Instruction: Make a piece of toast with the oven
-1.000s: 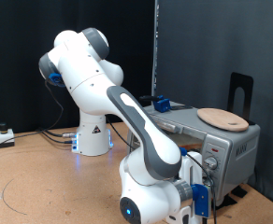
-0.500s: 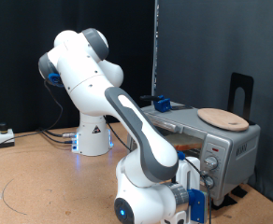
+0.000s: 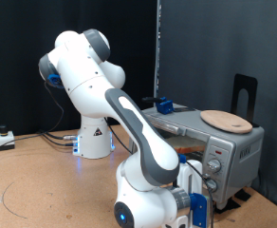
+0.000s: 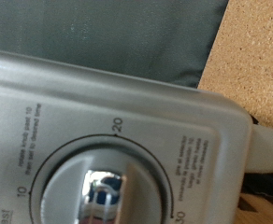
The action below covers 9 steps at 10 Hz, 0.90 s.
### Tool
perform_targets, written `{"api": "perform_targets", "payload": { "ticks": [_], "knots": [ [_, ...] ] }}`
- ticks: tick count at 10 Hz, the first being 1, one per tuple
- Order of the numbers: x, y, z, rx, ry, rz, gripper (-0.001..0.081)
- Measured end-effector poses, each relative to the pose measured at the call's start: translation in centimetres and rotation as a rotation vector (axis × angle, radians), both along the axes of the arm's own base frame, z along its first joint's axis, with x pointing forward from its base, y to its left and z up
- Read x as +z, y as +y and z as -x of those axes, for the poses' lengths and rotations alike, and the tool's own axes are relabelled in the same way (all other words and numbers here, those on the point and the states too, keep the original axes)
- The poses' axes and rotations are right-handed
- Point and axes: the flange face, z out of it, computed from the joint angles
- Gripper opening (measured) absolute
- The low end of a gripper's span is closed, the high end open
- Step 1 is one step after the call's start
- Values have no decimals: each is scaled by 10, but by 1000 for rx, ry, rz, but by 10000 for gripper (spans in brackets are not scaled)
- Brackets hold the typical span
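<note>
The fingers cannot be made out in either view, so how far apart they stand, or whether they grip anything, cannot be told; the gripper (image 3: 197,201) sits low in the exterior view, right at the knob panel of the oven (image 3: 235,147). The wrist view is filled by that grey panel and a timer knob (image 4: 104,191) with a shiny centre, ringed by a dial marked 10 and 20. A round wooden board (image 3: 226,121) lies on the oven's top, and something orange-brown, perhaps the piece of toast (image 3: 187,149), shows behind the glass door.
</note>
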Motion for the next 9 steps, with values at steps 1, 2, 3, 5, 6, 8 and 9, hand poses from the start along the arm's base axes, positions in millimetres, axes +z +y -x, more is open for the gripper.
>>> {"api": "perform_targets", "payload": {
  "ticks": [1,2,3,5,6,8,9],
  "knots": [
    [1,1,1,7,2,-7,809],
    [1,2,1,10,3,-10,699],
    [2,4,1,13,2,-13,699],
    [4,8,2,20,2,-17,564],
    [4,10,2,23,2,-19,381],
    [10,15,2,34,-1,-34,244],
    [10,15,2,35,-1,-35,97]
  ]
}}
